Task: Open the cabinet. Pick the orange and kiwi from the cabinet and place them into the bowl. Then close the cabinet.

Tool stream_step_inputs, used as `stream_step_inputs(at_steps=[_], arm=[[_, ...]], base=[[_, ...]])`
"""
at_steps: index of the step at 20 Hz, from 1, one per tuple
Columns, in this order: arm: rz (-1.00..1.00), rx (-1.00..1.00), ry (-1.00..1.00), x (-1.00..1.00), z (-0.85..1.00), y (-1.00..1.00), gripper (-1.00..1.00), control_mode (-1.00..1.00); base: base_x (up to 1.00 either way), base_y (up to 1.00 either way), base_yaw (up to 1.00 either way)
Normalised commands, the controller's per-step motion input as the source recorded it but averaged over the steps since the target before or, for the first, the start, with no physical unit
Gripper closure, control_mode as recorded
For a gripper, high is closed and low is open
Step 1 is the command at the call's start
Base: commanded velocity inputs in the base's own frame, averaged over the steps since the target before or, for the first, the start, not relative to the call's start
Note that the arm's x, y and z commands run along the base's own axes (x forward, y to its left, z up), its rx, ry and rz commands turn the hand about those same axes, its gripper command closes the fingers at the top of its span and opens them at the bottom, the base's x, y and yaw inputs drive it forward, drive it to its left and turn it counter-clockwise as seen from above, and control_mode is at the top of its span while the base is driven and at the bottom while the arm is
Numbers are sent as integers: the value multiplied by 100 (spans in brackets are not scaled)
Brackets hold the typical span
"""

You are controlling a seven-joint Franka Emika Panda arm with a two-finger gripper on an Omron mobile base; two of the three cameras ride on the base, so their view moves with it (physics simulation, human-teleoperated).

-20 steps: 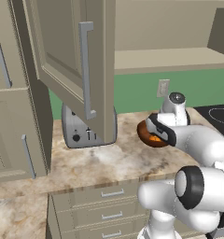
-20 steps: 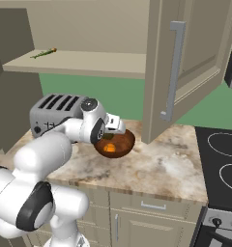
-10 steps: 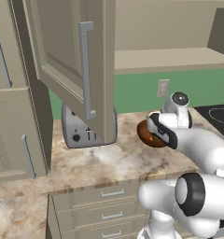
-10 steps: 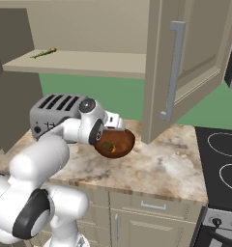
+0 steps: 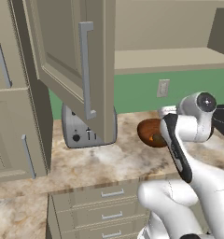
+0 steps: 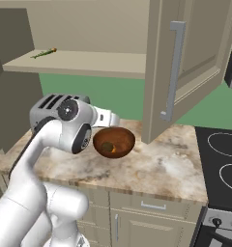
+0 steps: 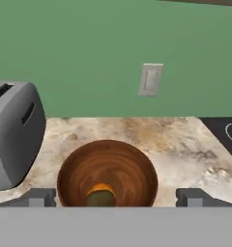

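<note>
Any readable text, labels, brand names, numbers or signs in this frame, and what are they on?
No readable text anywhere.
toaster: small dark knob and marks on its front, too small to read as characters.
wall outlet: blank plate.
cabinet, bowl, stove: no lettering; stove shows only burner rings and knobs.

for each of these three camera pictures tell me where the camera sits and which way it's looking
Left base view: behind the arm's left, facing the toaster and open cabinet; arm at lower right.
Right base view: behind its right, facing the bowl; arm at lower left.
Hand view: on the hand, looking into the bowl at the orange and kiwi; open fingers below.
All share the bowl.
</note>
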Motion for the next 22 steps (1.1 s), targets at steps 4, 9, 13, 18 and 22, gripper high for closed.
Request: stream_step_inputs(at_steps=[4, 9, 13, 18, 22], arm=[[0, 0, -27, -100, 100, 0, -100, -100], [0, 0, -21, -95, 89, 23, -100, -100], [0, -1, -12, -83, 86, 59, -100, -100], [0, -2, -12, -90, 87, 59, -100, -100], [0, 0, -7, -98, 86, 39, -100, -100]], base=[[0, 0, 0], [0, 0, 0], [0, 0, 0], [0, 0, 0], [0, 0, 0]])
